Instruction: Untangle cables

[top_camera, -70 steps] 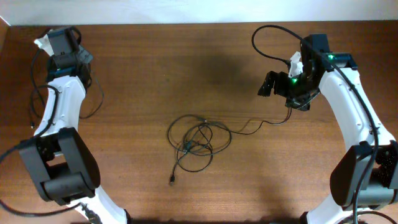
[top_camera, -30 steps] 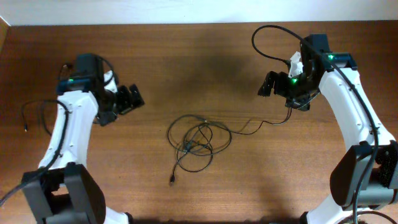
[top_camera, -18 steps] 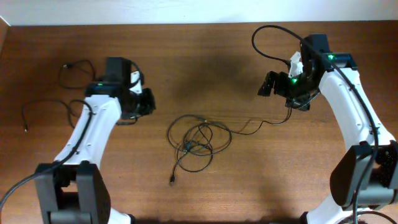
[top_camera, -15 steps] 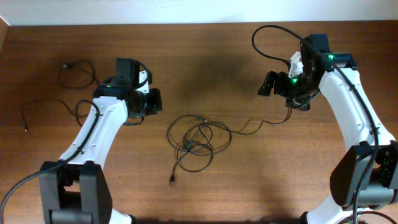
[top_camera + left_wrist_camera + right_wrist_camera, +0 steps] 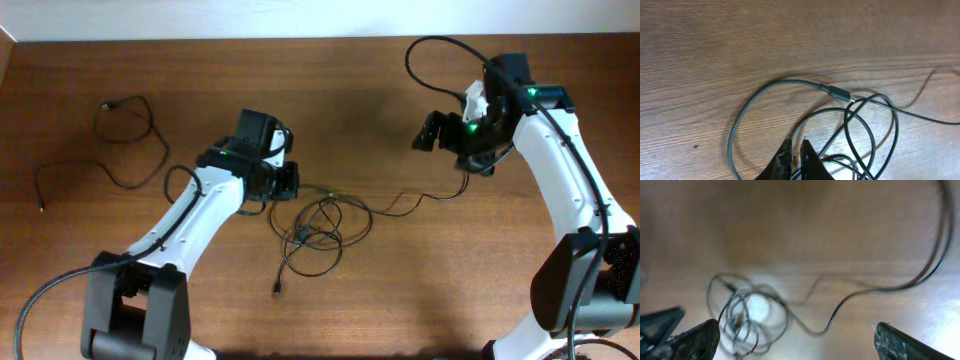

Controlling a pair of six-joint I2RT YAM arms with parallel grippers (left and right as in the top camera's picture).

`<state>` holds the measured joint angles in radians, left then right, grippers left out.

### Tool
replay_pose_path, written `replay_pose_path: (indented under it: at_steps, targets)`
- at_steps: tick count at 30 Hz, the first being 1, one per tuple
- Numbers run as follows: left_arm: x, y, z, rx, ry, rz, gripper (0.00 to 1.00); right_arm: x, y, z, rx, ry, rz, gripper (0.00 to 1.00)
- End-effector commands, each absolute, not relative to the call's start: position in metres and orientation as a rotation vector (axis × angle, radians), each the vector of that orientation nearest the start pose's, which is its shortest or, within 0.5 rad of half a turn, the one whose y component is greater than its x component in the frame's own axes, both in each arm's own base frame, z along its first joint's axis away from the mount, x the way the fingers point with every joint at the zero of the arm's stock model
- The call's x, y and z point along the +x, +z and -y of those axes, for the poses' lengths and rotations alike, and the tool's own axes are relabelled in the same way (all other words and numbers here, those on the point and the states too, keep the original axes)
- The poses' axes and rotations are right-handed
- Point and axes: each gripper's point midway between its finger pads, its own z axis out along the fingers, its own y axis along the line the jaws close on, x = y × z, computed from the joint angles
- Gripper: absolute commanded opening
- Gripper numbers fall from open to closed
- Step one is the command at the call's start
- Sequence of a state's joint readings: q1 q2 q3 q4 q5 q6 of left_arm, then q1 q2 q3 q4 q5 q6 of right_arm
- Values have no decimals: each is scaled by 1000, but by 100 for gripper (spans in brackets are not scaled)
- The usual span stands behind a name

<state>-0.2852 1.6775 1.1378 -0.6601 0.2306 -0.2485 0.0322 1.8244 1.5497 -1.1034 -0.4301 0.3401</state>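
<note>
Left gripper (image 5: 286,182), fingertips pinched almost together with nothing between them, hangs low over a wooden table (image 5: 330,80). Just ahead of and beneath its tips lies the tangle of cables (image 5: 320,225). These are thin black cords in overlapping loops, with one small plug (image 5: 840,93) on the far side of the nearest loop. A single strand (image 5: 420,200) leads away from the knot toward the right gripper (image 5: 432,133). That gripper hovers higher, jaws spread wide and empty, with the knot off to its left. A loose cord (image 5: 163,150) lies well apart to the left of the left arm. The step in hand looks like the approach to the knot. Next, the left gripper probably needs to open, straddle one outer loop and close on it alone.
</note>
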Motion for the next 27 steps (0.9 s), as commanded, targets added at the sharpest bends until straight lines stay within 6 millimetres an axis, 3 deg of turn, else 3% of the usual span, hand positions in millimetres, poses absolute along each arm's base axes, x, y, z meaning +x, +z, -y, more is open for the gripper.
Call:
replay_pose_path:
  at_steps: [1,4,5,6,7,10,12,15,18,19,23,27]
  targets:
    - [356,70,128,123,-304,-2799,11,366,136,-99,423,840,-2972,96]
    - [357,70,124,117,-278,-2798,10,347,131,-96,378,804,-3057,42]
    - [357,70,125,118,-278,-2798,11,341,128,-95,385,775,-3088,30]
    - [357,70,126,124,-279,-2798,10,333,122,-98,377,756,-3121,28]
    - [357,70,127,128,-280,-2798,11,328,118,-102,375,756,-3140,29]
    - [357,70,128,130,-280,-2795,11,313,101,-114,404,748,-3199,57]
    - [357,70,128,130,-280,-2793,12,304,90,-122,441,736,-3228,67]
    - [357,69,127,129,-272,-2796,12,293,68,-137,570,712,-3246,68]
    - [358,67,108,69,-138,-2803,14,285,48,-158,616,721,-3237,72]
    - [356,65,99,-35,-95,-2814,13,286,43,-177,498,773,-3214,72]
    - [354,64,96,-90,-152,-2835,8,290,52,-224,74,945,-3113,73]
    - [351,55,104,-90,-296,-2883,8,293,57,-244,-102,990,-3037,74]
